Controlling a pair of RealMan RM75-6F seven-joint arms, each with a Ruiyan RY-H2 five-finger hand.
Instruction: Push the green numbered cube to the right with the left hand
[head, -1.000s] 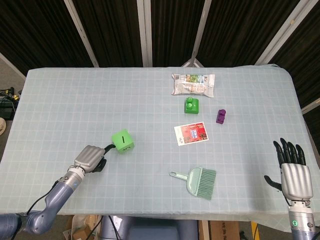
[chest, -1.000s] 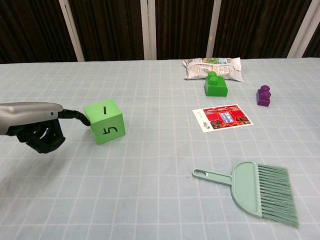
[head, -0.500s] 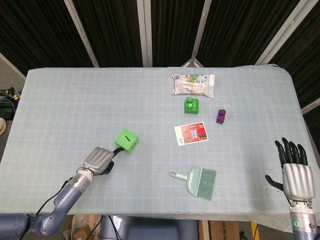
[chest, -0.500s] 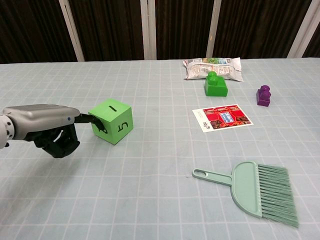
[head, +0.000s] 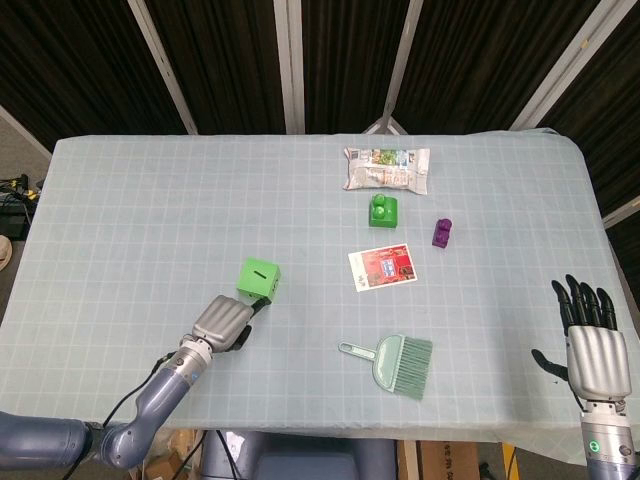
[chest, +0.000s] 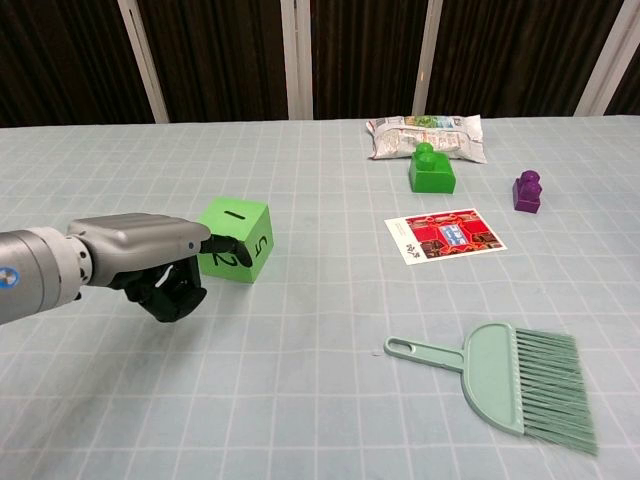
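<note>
The pale checked tablecloth-covered table (head: 120, 200) carries a green numbered cube (chest: 235, 241) left of centre, toward the front edge, its faces showing 1, 2 and 5. The grey left hand (chest: 150, 258), fingers curled, holds nothing and presses one extended fingertip (chest: 228, 243) against the cube's left face. The right hand (head: 590, 345) sits spread and empty by the front right corner.

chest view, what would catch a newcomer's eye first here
The bright green cube left of centre stands out, with the left robot hand touching its left face with a fingertip, other fingers curled under. Next come the teal brush at the near right and the red card beyond it.
</note>
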